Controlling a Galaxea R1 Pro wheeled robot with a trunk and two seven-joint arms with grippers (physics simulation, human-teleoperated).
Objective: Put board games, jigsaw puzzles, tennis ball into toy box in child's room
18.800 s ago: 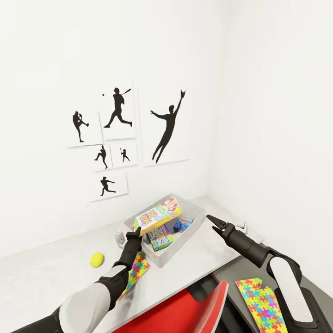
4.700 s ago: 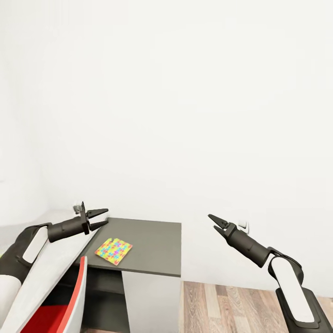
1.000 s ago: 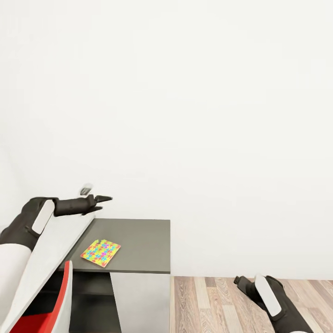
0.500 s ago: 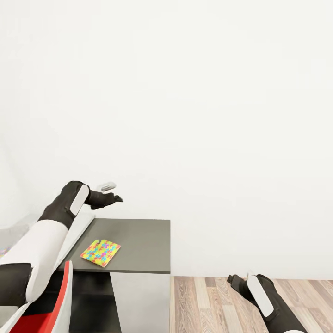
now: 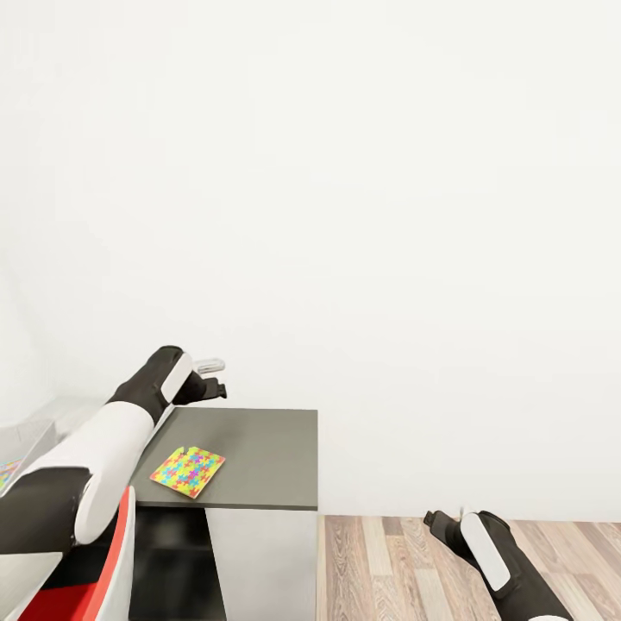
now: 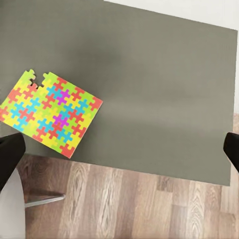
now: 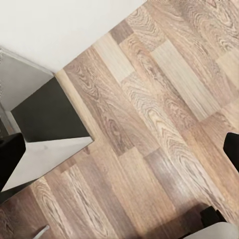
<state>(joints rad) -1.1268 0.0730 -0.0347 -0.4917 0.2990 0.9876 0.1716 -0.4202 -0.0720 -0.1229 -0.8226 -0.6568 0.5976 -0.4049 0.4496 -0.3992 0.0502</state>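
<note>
Nearest, at the lower left of the head view, a red chair (image 5: 82,595) edge sits under the left arm (image 5: 95,448), which rises white and black over the dark grey side desk (image 5: 259,448). Low on the right, the right arm (image 5: 496,561) hangs over the wood-plank floor (image 5: 405,561).

The left gripper (image 6: 119,154) looks straight down at the desk – its two dark fingertips (image 6: 10,154) sit at opposite edges of the wrist view, spread wide, with nothing between them. Below lies one jigsaw puzzle (image 5: 187,471), flat on the grey top (a corner piece is missing), well apart from the fingers.

The right gripper (image 7: 119,149) is likewise spread wide and empty, pointing at bare floor beside the desk's white panel (image 5: 259,561).

Beyond – a plain white wall (image 5: 362,216).
</note>
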